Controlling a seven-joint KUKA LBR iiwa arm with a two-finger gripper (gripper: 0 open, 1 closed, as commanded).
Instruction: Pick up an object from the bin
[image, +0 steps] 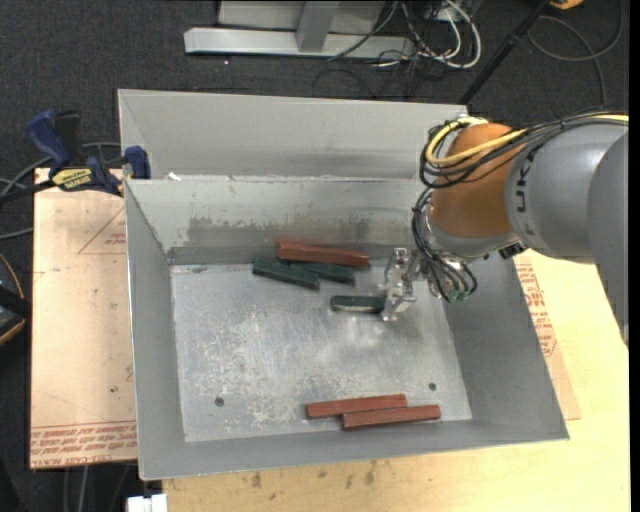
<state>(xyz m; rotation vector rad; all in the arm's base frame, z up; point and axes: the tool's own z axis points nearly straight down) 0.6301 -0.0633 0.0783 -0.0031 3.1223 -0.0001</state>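
Pincer (400, 292) is low at the right end of a small dark bar (355, 303); open or closed, I cannot tell. Probably the grasp step; next it needs a firm grip, then a lift.

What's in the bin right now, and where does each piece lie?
back brown bar: 1, reddish-brown, along the back wall
long green bars: seemingly 2, dark green, overlapping, just in front of it
short green bar: 1, dark green, mid-bin, right end at the hand
front brown bars: 2, reddish-brown, side by side near the front wall
bin: 1, grey metal
hand: 1, metallic, right of centre
arm: 1, grey with orange cover, from the right
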